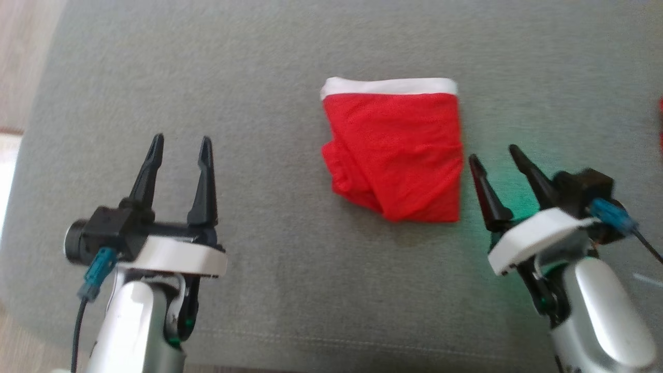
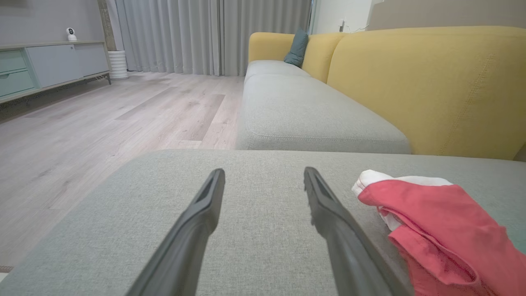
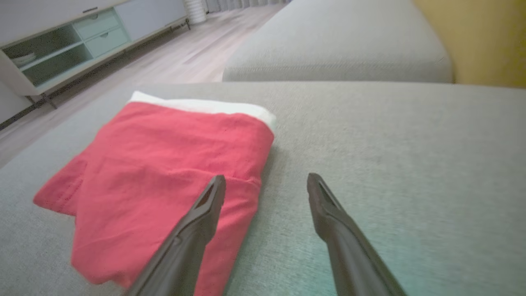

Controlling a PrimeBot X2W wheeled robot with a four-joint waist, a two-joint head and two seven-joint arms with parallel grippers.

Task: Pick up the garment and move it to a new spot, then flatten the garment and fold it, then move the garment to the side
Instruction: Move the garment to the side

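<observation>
right gripper [image 1: 492,154] — garment [image 1: 396,150] lengthwise, waistband [image 1: 388,85] far

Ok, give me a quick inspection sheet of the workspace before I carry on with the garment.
Surface: grey sofa seat, flat.
Job's things: red shorts with a white waistband, folded, lying mid-seat.
Clutter: red sliver at the head view's right edge, too little to identify.
Grippers: left gripper jaws open, empty, well apart from the shorts; right gripper jaws open, empty, close beside the shorts' right edge.
Cables: left wrist cable and right wrist cable, each from a blue plug, apart from the shorts.
Surroundings: yellow sofa back, teal cushion, wooden floor, sideboard, curtains.
</observation>
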